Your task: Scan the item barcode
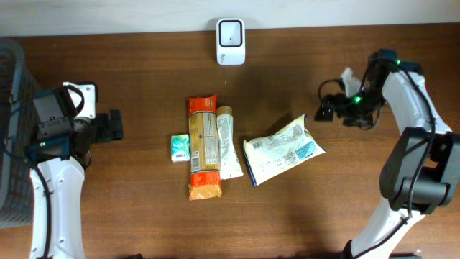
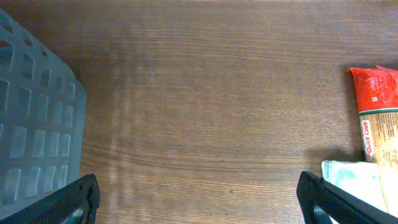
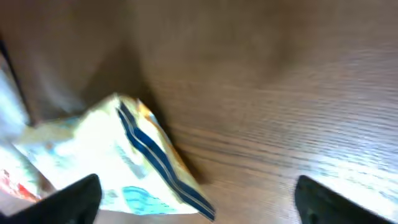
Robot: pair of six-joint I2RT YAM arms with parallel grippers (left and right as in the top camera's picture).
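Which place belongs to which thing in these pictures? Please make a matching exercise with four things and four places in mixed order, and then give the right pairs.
Things
1. white scanner
2. orange pasta packet
3. white and blue bag
4. grey basket

Places
A. far left of the overhead view
B. between the small green pack and the long white packet
C. top middle of the overhead view
D. rightmost of the items lying in the middle

Pairs: 1-C; 2-B; 3-D; 4-A
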